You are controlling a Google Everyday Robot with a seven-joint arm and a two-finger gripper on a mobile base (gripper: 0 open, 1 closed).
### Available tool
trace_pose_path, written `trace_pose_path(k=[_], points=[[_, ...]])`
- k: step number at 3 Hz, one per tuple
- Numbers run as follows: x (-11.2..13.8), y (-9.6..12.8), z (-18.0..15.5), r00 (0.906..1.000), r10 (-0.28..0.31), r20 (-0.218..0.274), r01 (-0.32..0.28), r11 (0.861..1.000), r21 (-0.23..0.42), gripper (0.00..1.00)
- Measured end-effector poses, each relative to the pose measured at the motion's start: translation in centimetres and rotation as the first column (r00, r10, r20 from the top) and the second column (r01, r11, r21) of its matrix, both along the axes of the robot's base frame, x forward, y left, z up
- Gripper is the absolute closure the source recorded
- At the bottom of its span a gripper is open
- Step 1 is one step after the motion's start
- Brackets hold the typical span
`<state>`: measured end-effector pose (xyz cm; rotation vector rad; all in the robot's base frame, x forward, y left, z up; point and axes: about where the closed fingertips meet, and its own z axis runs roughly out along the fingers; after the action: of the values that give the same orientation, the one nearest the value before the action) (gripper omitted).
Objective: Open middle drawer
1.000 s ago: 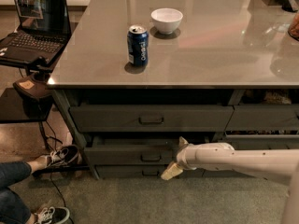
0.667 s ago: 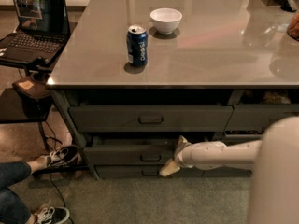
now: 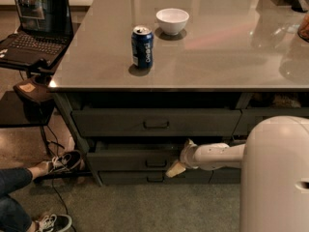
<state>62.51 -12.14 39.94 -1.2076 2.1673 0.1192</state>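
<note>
The middle drawer (image 3: 128,159) sits below the front edge of the surface (image 3: 217,57), between a taller drawer above and a slimmer one below. Its front appears to stand slightly proud, so the pull is judged to be at an early stage. The tool (image 3: 178,157) is held low against this front, just right of the handle (image 3: 156,163). It is open, and grips nothing. A blue can (image 3: 142,47) near the front edge carries white lettering that is not legible.
</note>
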Motion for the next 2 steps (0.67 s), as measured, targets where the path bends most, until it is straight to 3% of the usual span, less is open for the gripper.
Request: trace_pose_path(k=[1, 2], points=[[1.39, 0.07, -0.43, 0.9999, -0.010, 0.008, 0.010, 1.000, 0.008, 0.00], [1.28, 0.09, -0.45, 0.9999, -0.009, 0.006, 0.009, 1.000, 0.007, 0.06]])
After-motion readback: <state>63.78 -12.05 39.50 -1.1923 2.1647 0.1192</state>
